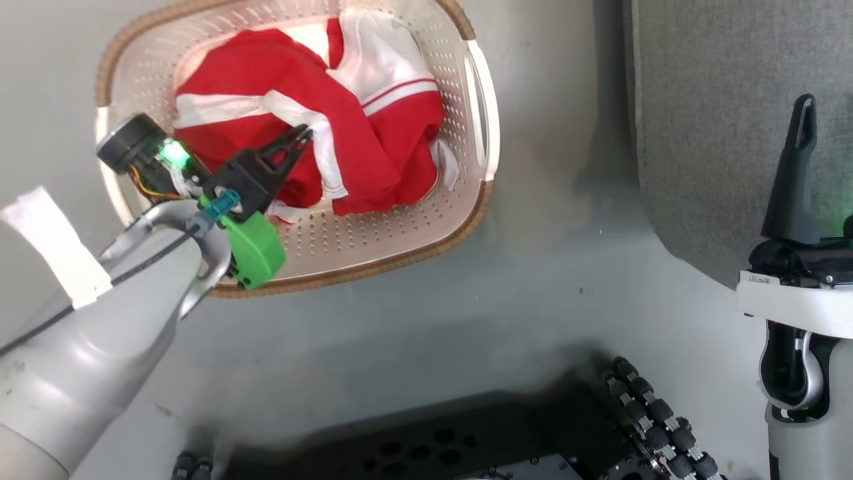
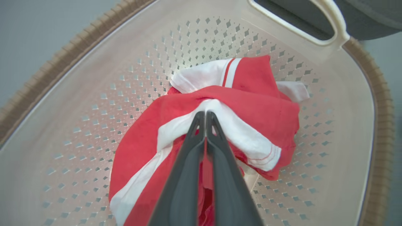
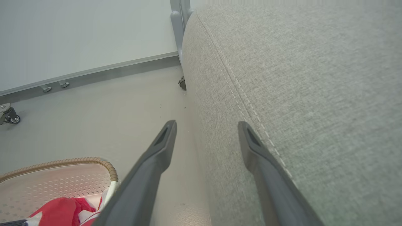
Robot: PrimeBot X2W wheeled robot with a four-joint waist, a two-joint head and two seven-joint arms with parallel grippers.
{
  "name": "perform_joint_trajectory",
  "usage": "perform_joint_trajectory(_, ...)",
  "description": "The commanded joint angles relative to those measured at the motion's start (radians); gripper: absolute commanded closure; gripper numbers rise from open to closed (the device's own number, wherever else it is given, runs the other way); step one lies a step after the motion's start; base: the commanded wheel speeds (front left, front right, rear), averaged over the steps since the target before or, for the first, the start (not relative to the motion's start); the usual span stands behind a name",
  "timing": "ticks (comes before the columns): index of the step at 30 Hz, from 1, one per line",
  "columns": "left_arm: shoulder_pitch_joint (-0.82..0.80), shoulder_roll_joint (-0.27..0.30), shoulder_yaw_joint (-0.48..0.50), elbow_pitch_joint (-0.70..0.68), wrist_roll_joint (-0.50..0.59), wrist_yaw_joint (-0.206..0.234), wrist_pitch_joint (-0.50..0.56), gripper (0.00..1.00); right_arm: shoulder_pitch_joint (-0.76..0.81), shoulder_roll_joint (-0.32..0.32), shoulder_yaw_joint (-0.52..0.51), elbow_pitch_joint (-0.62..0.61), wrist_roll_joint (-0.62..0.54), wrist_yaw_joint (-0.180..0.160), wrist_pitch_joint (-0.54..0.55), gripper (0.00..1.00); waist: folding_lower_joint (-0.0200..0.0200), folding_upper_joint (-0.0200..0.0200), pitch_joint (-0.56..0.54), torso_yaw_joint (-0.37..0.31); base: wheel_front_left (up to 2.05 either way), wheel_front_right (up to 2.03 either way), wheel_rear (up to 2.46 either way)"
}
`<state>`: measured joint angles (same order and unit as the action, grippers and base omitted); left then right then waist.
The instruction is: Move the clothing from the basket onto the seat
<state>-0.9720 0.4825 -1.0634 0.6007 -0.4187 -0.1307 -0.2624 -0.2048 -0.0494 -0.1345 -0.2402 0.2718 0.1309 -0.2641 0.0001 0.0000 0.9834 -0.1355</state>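
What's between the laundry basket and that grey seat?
Bare grey floor, nothing else, lies between the basket and the seat; the head view shows it.

A staged test room dressed to suggest a home, more lab than lived-in house. Beyond the right hand (image 3: pixel 207 125) stretches a bare, smooth grey floor (image 3: pixel 94 125). Past it stands a plain pale wall panel (image 3: pixel 78 37) on a metal base rail, with small castor wheels (image 3: pixel 11 118) at floor level, like a movable partition. Just right of that hand rises a large grey upholstered seat (image 3: pixel 314 78) with stitched seams. Down to the hand's left, a cream plastic laundry basket (image 3: pixel 62 163) sits on the floor, holding red and white clothes (image 3: pixel 56 210).
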Motion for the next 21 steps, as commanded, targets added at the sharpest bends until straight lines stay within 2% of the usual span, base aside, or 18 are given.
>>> perform_joint_trajectory(1,0.030,0.001,0.012,-0.023,0.013,0.000,-0.002,1.00,-0.010,-0.002,-0.007,0.007,-0.013,0.000,-0.001,0.00,-0.0001,0.0000,-0.071,0.038,0.00,0.00,0.00)
perform_joint_trajectory(8,0.152,0.000,0.103,-0.162,0.018,0.000,-0.003,1.00,-0.003,-0.002,-0.019,0.031,-0.060,0.000,-0.001,0.00,-0.0001,0.0000,-0.190,0.074,0.00,0.00,0.00)
perform_joint_trajectory(21,0.386,-0.075,0.306,-0.392,-0.008,0.000,-0.003,1.00,0.095,-0.002,-0.007,0.076,-0.138,0.000,-0.001,0.00,-0.0001,0.0000,-0.462,0.158,0.00,0.00,0.00)
